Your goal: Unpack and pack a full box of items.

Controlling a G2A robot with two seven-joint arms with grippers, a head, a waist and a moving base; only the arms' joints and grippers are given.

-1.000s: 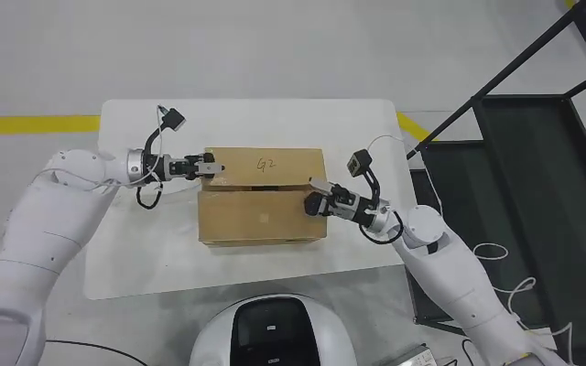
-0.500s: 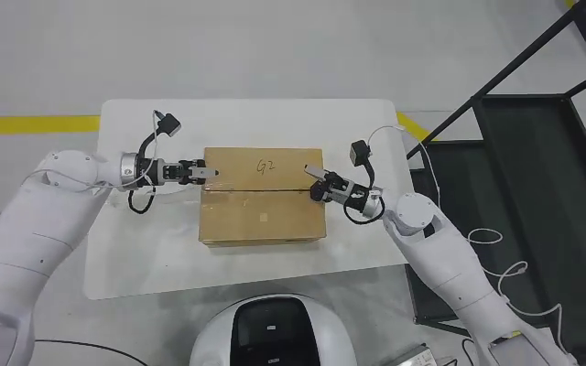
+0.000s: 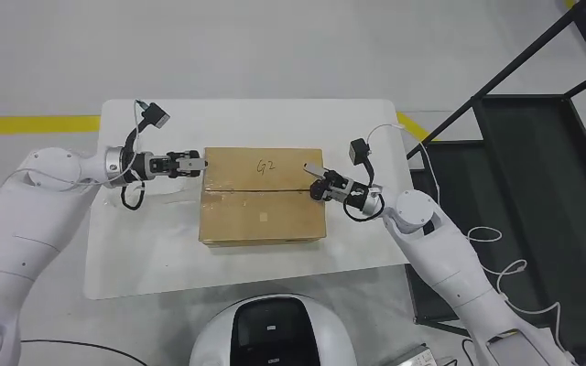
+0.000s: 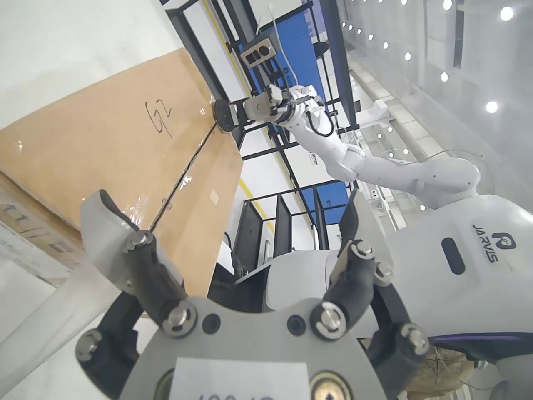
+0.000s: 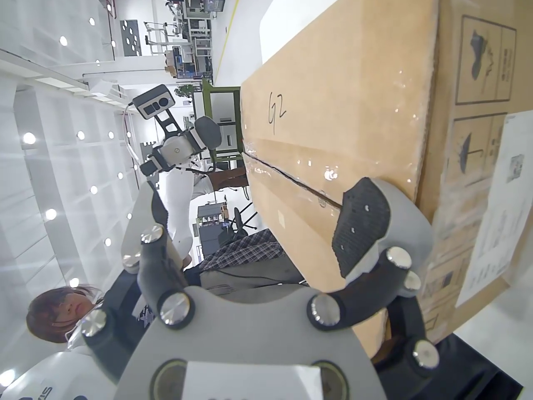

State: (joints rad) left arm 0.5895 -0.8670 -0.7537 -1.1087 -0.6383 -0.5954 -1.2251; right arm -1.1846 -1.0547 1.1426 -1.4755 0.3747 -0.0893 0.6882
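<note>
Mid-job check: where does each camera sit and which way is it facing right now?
Top view: above the arms, looking down at the table and closed box; both arms flank it.
Left wrist view: behind the open left hand, looking along the box top toward the right arm.
Right wrist view: behind the open right hand, looking across the box toward the left arm.
Shared: both wrist views show the top seam and handwritten mark.

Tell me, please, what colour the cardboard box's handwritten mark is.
Black handwritten mark; right wrist view shows it best.

Left claw (image 3: 202,162) spread wide, right claw (image 3: 311,177) spread wide
</note>
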